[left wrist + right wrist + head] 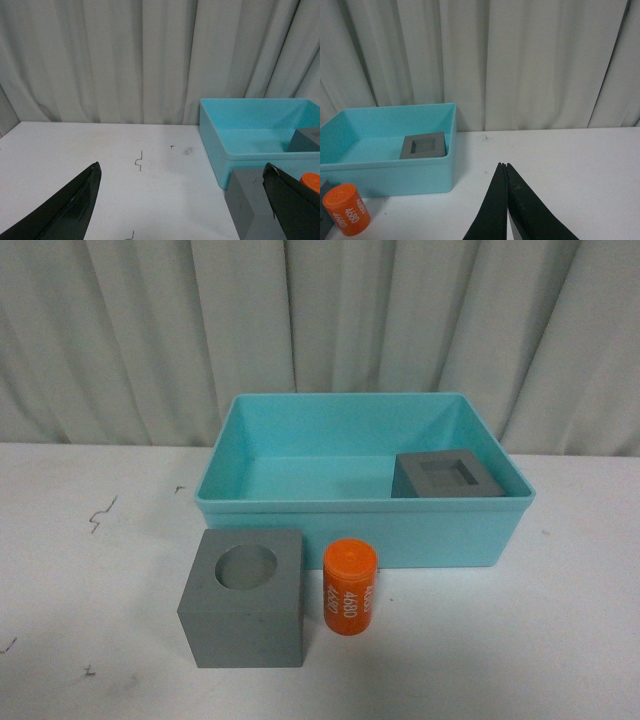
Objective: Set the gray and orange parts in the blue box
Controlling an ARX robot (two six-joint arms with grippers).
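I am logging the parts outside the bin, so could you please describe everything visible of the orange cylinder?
The orange cylinder looks like matte plastic, with white numerals, including 4680, running along its side. It stands upright on the white table, in front of the blue box and beside the gray cube with the round recess, a narrow gap separating them. Only the table touches it.

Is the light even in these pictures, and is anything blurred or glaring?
Front view: soft, even light, only faint shadows under the round-recess cube and orange cylinder. Left wrist view: the near fingers look soft-edged. Right wrist view: no glare; the cylinder's numerals are legible.
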